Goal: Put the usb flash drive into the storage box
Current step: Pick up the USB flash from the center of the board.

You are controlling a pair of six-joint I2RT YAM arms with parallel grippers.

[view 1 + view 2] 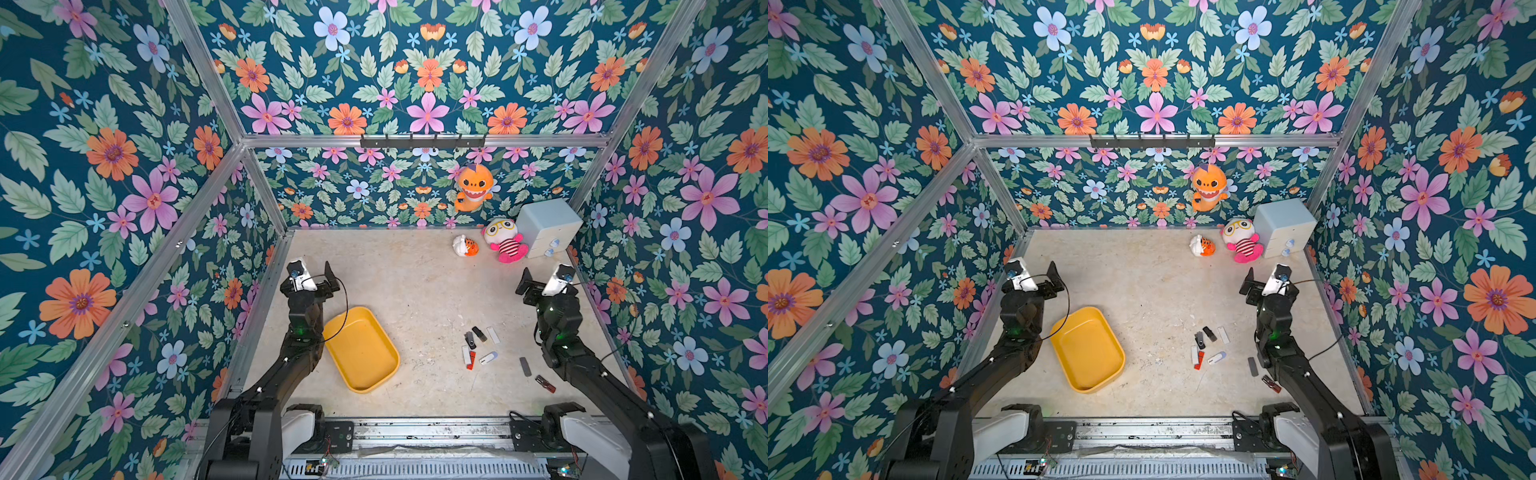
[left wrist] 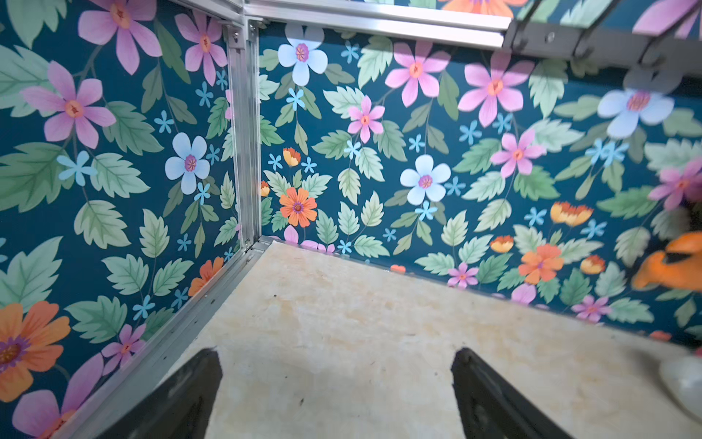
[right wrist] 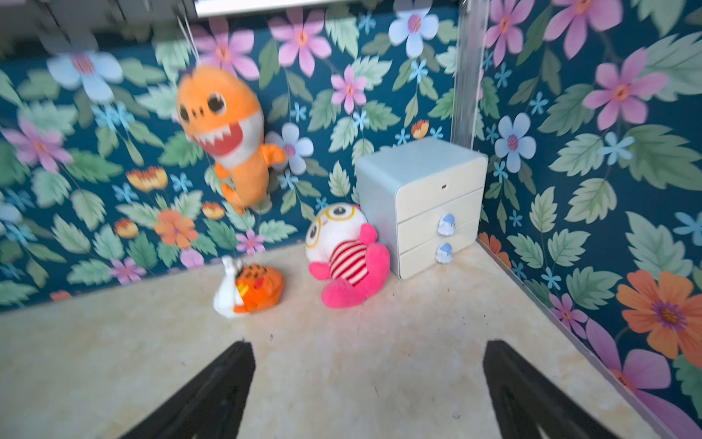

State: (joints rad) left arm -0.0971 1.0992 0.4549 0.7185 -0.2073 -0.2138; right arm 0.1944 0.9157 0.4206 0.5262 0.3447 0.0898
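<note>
Arms (image 1: 291, 365) are reaching up from the bottom edge; I am holding my left gripper (image 1: 313, 275) and right gripper (image 1: 542, 284) spread wide, empty. Loose drives (image 1: 488, 357) are lying on the table (image 1: 415, 282) lower right of centre, apart from the box (image 1: 361, 353) at lower centre.

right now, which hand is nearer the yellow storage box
Left. The left hand hangs open just past the storage box's far left corner. The right hand is across the table, beyond the scattered flash drives, well away from the box.
</note>
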